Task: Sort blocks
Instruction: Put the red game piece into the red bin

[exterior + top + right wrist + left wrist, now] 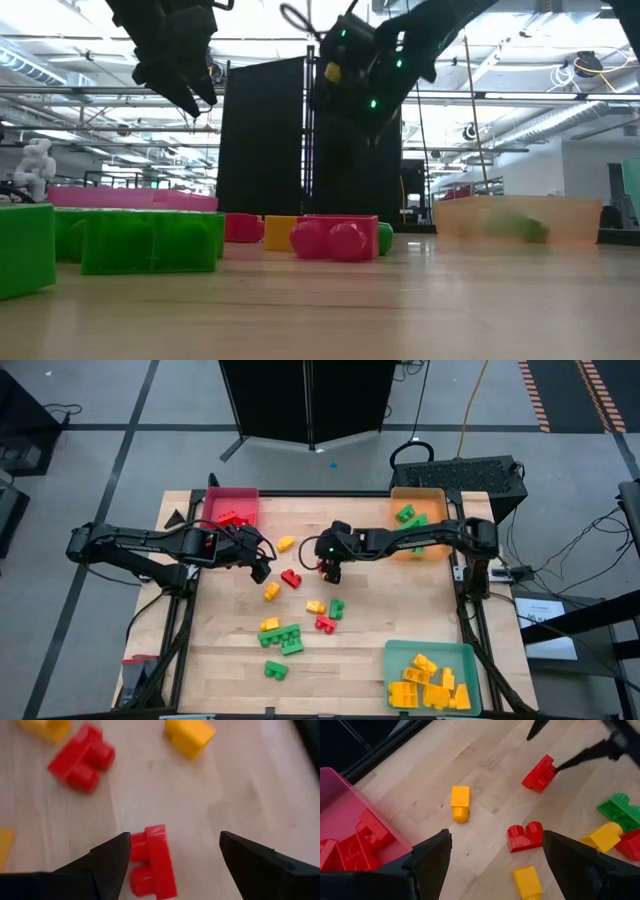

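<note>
Left gripper hovers open above the table, the red tray behind it, a red block just to its right. Right gripper hangs open too, another red block lying under its spread fingers; loose blocks are scattered in front of both grippers.

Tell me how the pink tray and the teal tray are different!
The pink tray sits at the table's far left corner; the teal tray sits at the near right corner. The pink tray holds red blocks; the teal tray holds yellow blocks. The pink tray looks less full than the teal tray. Both are rectangular trays lying flat on the wooden table.
</note>
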Tool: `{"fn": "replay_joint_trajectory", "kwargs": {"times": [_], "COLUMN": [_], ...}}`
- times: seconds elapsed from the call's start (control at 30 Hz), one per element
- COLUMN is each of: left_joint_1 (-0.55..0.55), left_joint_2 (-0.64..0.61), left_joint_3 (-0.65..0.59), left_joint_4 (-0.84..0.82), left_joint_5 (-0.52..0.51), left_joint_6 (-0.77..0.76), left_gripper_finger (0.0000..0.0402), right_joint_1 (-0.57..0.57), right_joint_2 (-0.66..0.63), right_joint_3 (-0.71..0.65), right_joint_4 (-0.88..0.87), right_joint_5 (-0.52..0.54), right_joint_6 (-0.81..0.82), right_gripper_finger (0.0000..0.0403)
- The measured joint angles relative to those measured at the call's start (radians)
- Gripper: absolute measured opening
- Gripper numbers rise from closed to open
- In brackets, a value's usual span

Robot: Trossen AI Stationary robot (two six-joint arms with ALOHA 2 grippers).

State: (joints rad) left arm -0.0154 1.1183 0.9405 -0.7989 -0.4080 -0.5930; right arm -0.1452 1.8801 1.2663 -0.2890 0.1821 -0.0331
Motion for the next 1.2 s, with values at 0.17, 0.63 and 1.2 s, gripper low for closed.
{"fn": "replay_joint_trajectory", "kwargs": {"times": [0.17,0.63,1.2], "left_joint_1": [0.000,0.000,0.001], "left_joint_2": [0.000,0.000,0.000], "left_joint_3": [0.000,0.000,0.000], "left_joint_4": [-0.004,-0.003,0.006], "left_joint_5": [0.000,-0.011,-0.016], "left_joint_6": [0.000,-0.003,-0.004], "left_gripper_finger": [0.0310,0.0310,0.0310], "right_joint_1": [0.000,-0.039,-0.037], "right_joint_2": [0.054,0.143,0.129], "right_joint_3": [0.000,0.003,0.013], "right_joint_4": [0.003,-0.076,-0.083], "right_joint_5": [-0.026,-0.115,-0.108], "right_joint_6": [-0.066,-0.003,0.110], "right_gripper_finger": [0.0302,0.0269,0.0147]}}
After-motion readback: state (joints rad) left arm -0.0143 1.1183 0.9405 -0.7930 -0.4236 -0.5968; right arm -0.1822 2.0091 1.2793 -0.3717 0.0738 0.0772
